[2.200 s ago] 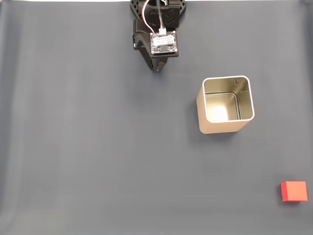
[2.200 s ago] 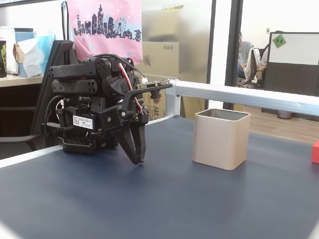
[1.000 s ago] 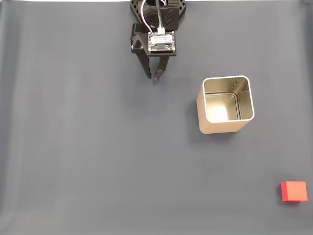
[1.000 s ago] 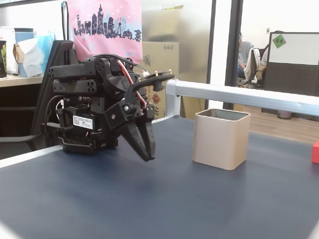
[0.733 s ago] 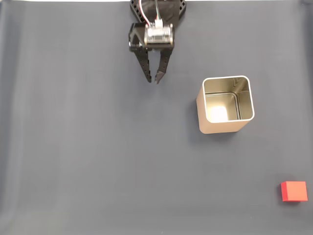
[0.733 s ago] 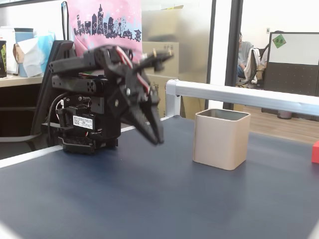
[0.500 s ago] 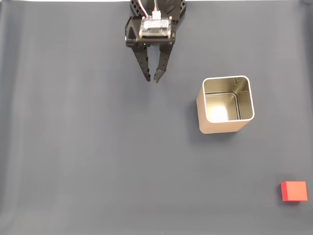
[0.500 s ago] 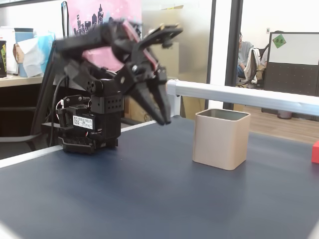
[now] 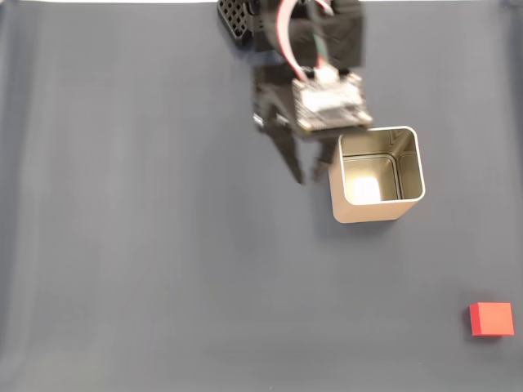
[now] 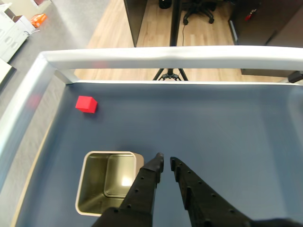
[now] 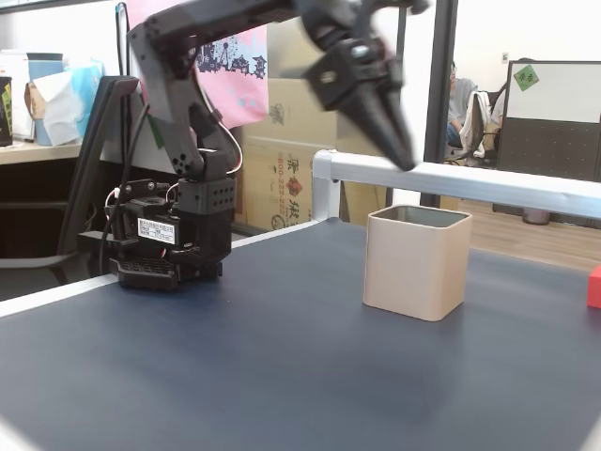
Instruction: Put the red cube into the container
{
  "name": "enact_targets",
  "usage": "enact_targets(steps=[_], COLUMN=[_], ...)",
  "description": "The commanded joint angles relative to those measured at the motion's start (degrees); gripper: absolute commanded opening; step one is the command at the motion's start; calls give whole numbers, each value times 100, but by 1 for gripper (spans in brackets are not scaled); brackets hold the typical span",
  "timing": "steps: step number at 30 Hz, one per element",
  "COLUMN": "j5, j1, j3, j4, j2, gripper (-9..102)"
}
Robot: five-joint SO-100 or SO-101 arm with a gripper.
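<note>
The red cube [image 9: 491, 318] lies on the dark mat near the front right corner in a fixed view from above, far from the arm. It also shows at the far left in the wrist view as the red cube [image 10: 86, 103], and at the right edge of the side view as the red cube [image 11: 594, 287]. The container [image 9: 368, 214], a beige-gold square tin, stands upright and holds nothing. My gripper [image 9: 309, 175] hovers high, just left of the tin, open by a narrow gap with nothing between its fingers [image 10: 154, 168]. From the side, the gripper [image 11: 406, 160] is blurred, above the container [image 11: 418, 268].
The arm's base [image 11: 169, 235] stands at the mat's back edge. A grey metal rail [image 10: 161, 57] borders the mat's far side in the wrist view. Open mat [image 9: 163, 269] stretches left of and in front of the tin.
The arm has risen and swung from near its base toward the tin. The gripper, shut at first, has opened slightly. The cube and the tin have not moved.
</note>
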State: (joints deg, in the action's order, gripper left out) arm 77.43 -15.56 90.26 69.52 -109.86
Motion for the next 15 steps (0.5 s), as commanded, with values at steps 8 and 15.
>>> enact_targets(steps=[8,15], j5=[-1011,-1107], j1=[-914,-1380], j3=[-2944,-5836], j4=[114,1081], j2=[2153,4588], gripper=[3,5])
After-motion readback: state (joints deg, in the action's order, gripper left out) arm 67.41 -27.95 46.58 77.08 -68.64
